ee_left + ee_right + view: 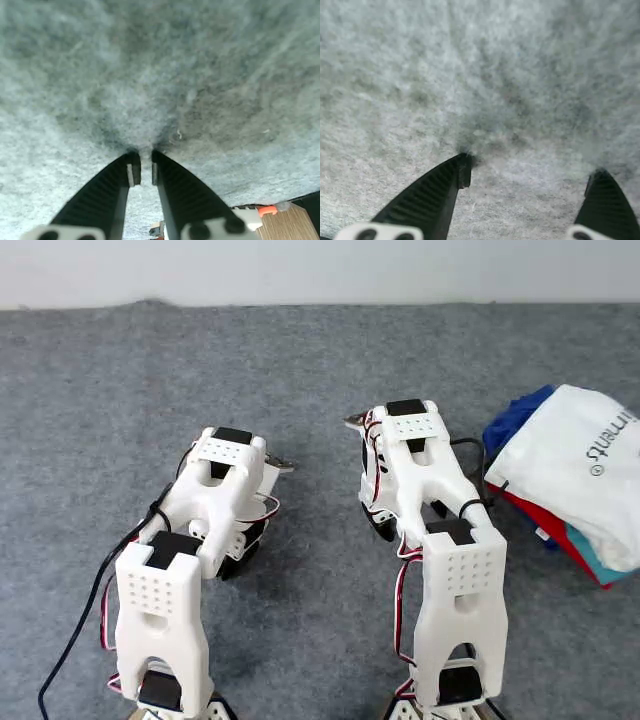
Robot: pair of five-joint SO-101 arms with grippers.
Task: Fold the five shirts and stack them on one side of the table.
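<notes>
Worktop [300, 360]: grey felt, open ground across the far and middle parts, far edge against a pale wall.
Shirt stack [570, 480]: at the worktop's right edge, white shirt [585, 455] uppermost; red, blue and teal layers beneath, count unclear; cut off by the frame.
Left gripper [141, 172]: jaws almost together, holding nothing.
Right gripper [532, 175]: jaws wide apart, empty, over bare felt.

Soft, even light covers the grey felt table [300, 370]; small dark shadows gather on it at the jaws' tips in the 2 wrist views.
</notes>
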